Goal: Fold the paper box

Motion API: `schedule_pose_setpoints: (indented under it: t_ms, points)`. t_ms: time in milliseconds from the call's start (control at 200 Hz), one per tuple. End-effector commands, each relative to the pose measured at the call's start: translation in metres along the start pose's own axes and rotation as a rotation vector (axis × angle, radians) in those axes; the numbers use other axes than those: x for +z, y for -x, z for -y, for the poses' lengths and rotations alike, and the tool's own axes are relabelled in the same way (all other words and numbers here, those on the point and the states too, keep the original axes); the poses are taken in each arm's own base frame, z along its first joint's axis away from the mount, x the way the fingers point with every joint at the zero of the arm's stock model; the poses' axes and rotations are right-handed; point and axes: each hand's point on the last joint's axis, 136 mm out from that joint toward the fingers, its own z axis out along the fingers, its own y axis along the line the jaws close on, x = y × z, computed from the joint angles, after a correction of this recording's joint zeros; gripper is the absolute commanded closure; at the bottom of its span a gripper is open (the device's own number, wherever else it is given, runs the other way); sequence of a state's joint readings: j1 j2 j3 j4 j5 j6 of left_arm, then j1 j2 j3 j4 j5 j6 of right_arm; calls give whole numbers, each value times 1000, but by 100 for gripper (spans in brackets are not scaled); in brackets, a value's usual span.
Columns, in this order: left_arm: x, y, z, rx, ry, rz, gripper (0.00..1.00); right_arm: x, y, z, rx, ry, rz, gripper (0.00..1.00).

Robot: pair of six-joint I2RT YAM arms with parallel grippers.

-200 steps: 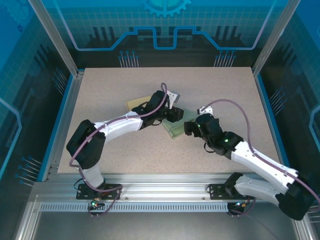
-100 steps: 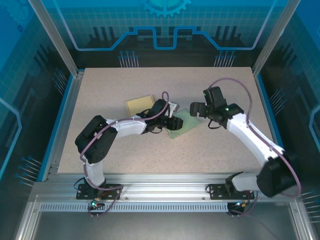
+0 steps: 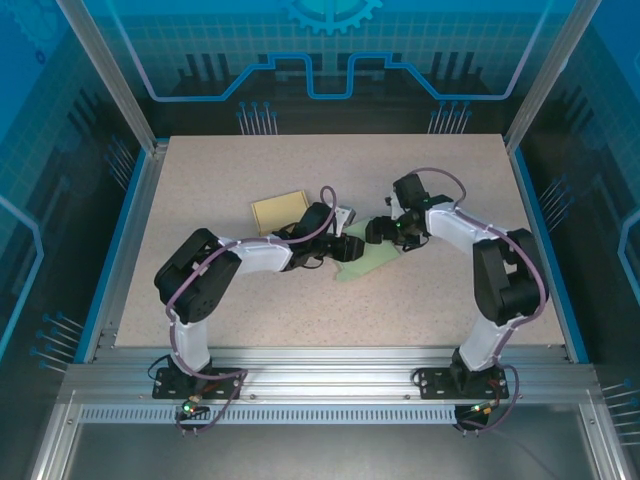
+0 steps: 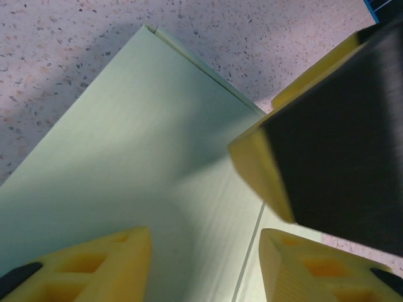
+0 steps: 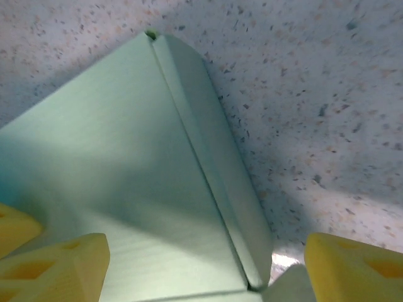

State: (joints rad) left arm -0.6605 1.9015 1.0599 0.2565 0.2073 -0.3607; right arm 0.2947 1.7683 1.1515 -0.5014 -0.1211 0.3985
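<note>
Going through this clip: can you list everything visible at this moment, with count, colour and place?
paper box: one, pale green, lying flat near the table's centre, between the two grippers
card piece: one, tan, flat, left of and behind the paper box
table: one, speckled beige, inside a metal frame with blue panels
arms: two, white and black with purple cables, left arm and right arm both reaching to the paper box
left gripper: one, yellow fingers apart over the paper box
right gripper: one, yellow fingers wide apart, astride the paper box's folded edge
</note>
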Motion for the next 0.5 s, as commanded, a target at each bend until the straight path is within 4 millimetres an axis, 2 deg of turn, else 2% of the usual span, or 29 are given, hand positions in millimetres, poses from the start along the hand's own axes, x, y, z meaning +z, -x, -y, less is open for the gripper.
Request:
schedule_pose_setpoints:
  t_ms: [0, 145, 210, 265, 320, 370, 430, 495]
  points:
    - [-11, -13, -14, -23, 47, -39, 46, 12, -4, -2, -4, 49, -32, 19]
    - [-45, 18, 6, 28, 43, 51, 38, 21, -13, -5, 7, 77, -62, 22]
    - [-65, 31, 8, 41, 84, 107, 33, 24, -19, -8, 2, 91, -75, 23]
    - [-83, 41, 0, 34, 156, 161, 29, 26, -27, -11, -9, 96, -91, 23]
    - [-99, 48, -11, 4, 234, 215, 14, 29, -34, -14, -18, 92, -106, 23]
    - [-111, 52, -22, -41, 278, 252, 8, 31, -39, -15, -27, 85, -117, 23]
    - [-119, 52, -33, -100, 297, 271, 3, 32, -45, -15, -32, 75, -129, 22]
    - [-121, 46, -47, -158, 310, 262, 3, 31, -49, -16, -36, 75, -132, 22]
